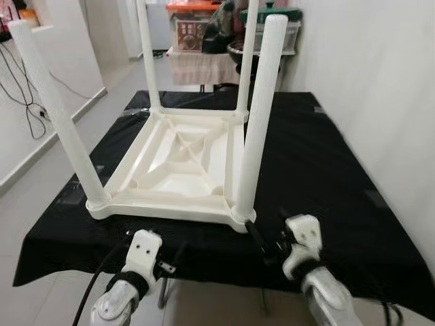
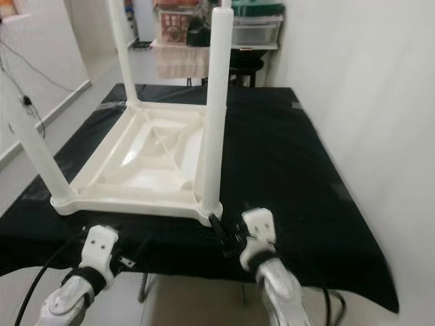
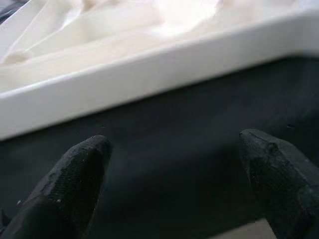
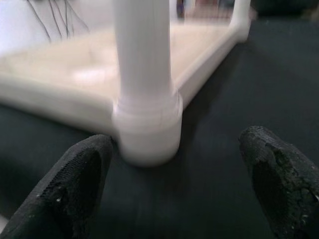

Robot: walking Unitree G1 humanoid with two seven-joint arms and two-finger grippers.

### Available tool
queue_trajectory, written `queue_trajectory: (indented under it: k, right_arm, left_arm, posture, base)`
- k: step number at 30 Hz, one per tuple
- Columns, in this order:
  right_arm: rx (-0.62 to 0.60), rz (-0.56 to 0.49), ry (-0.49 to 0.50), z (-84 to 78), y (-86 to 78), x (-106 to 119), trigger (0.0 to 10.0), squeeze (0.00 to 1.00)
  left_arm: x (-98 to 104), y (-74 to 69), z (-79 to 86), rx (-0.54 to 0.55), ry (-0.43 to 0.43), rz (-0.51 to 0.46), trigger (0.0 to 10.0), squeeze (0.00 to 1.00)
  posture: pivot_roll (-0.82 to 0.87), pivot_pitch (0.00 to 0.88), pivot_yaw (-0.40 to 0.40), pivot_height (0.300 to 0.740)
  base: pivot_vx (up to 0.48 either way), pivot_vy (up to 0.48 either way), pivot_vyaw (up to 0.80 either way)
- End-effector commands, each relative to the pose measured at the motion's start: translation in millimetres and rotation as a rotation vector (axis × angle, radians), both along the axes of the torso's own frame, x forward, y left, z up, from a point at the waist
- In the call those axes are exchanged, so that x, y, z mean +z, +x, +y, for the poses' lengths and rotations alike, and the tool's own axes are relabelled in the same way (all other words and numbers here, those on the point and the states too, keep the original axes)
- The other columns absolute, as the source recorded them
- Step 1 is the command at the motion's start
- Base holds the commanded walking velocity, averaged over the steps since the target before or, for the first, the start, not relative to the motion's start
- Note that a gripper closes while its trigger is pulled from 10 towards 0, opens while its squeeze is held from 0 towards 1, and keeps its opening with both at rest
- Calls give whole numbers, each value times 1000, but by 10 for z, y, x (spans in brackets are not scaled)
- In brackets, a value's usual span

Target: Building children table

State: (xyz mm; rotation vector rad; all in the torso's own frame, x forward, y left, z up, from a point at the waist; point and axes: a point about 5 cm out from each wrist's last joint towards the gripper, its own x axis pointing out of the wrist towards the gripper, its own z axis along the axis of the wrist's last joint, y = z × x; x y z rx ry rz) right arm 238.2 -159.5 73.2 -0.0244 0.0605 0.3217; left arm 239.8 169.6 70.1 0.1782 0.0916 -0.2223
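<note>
No writing is legible anywhere; the box [image 1: 188, 32] on the far shelf [image 1: 204, 64] has a printed front too small to read. The white table [image 1: 178, 163] lies upside down on the black-covered bench [image 1: 319, 170], its four legs pointing up and its ribbed underside facing the ceiling. Both arms reach forward low over the near edge of the bench. The left tool [image 3: 172, 164] hovers just short of the table's near rim, its fingers [image 3: 75, 184] spread wide and holding nothing, black cloth between them. The right tool [image 4: 174, 174] sits just in front of the near right leg [image 1: 258, 115], at the socket where the leg meets the corner; its fingers [image 4: 284, 184] are likewise spread apart, with the socket between them but untouched. A wall [image 1: 380, 81] runs close along the bench's right side. To the left, cables [image 1: 24, 88] hang down a white wall to the floor. Behind the bench stand the cloth-draped shelf, a dark pan [image 1: 239, 53] and a clear bin with a green lid [image 1: 289, 20].
</note>
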Motion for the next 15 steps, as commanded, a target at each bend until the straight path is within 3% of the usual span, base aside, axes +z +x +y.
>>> queue_trajectory:
  k: [1,8,15]
  right_arm:
    - [9,-17,-20,27,-7,36,10000,0]
    - [-59,-8,-27,-73,24,40,10000,0]
    - [-47,3,1,-69,13,96,10000,0]
  left_arm:
    - [2,-18,22,23,31,0,10000,0]
    - [-10,-45,35,94,6,25,10000,0]
    - [-9,-34,31,95,25,32,10000,0]
  posture:
    - [-28,0,19,740]
    - [-10,0,9,740]
    - [-11,0,5,740]
  base:
    - [0,0,0]
    - [0,0,0]
    - [0,478,0]
